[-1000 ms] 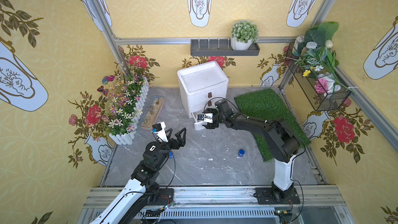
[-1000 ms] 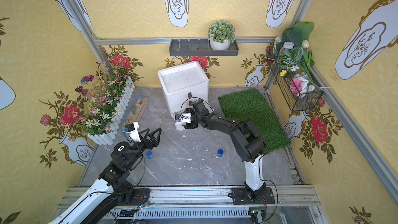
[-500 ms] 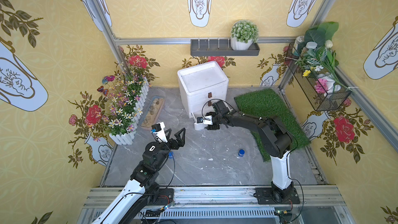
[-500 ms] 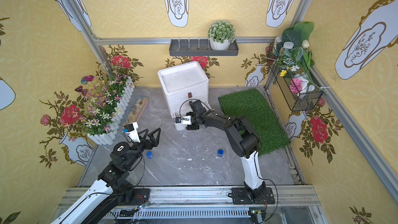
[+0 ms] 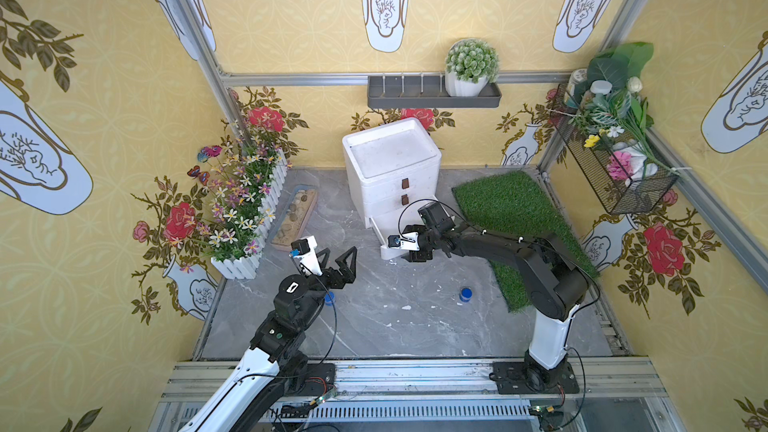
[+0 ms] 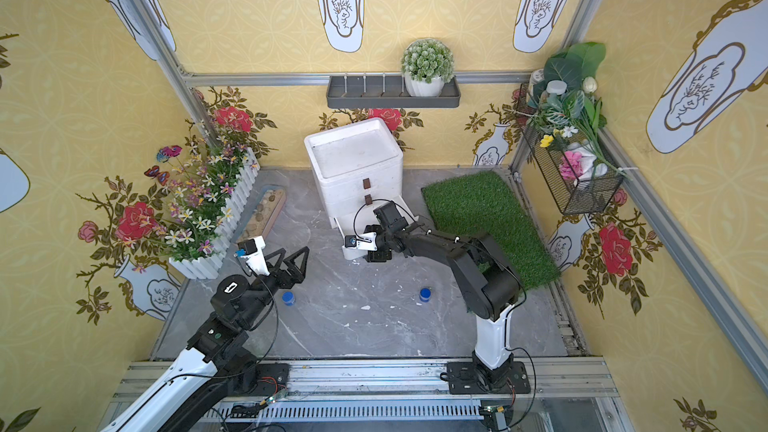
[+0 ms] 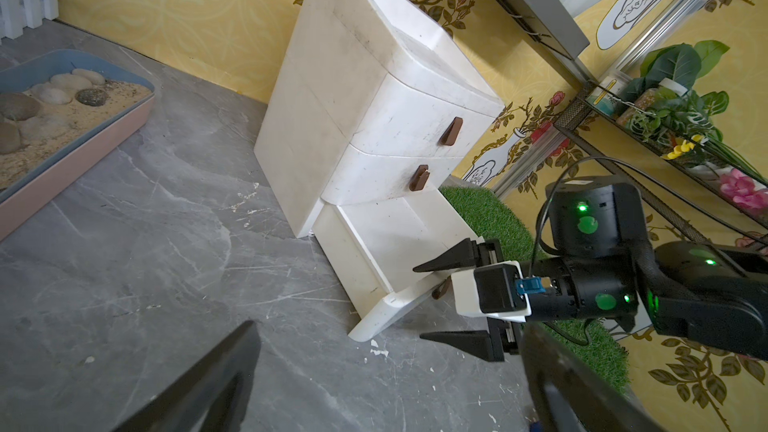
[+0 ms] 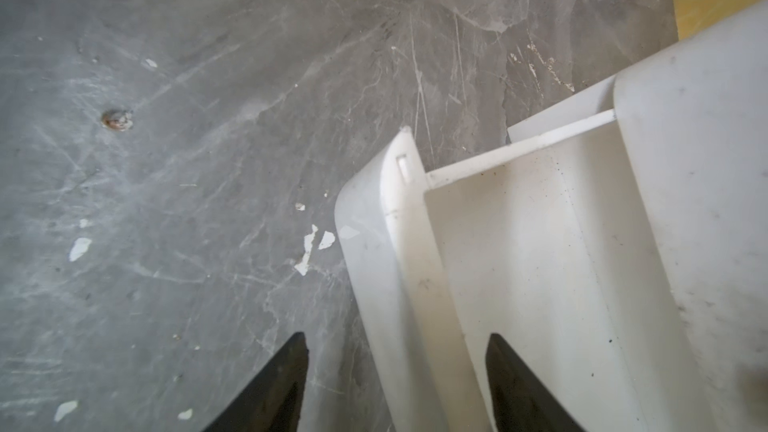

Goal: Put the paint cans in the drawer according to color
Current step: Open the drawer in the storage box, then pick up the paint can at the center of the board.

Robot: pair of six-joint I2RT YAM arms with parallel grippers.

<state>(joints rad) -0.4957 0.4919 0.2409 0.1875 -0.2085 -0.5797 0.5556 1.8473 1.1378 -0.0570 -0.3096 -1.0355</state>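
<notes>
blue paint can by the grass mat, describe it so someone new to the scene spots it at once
Find the white drawer cabinet at the back of the grey floor, then the green grass mat beside it. Just off the mat's front corner, alone on bare floor, stands a tiny round blue paint can. The other blue can sits by the left arm.

Two paint cans in view, both blue, squat, round, upright on grey surface.
First blue can (image 6: 288,297): near left end effector (image 6: 294,252), back from its fingertips.
Second blue can (image 6: 424,295): well apart from right end effector (image 7: 419,303), toward its arm's base.
Bottom drawer (image 7: 395,238): white, pulled open, front panel between right end effector's spread fingers.
</notes>
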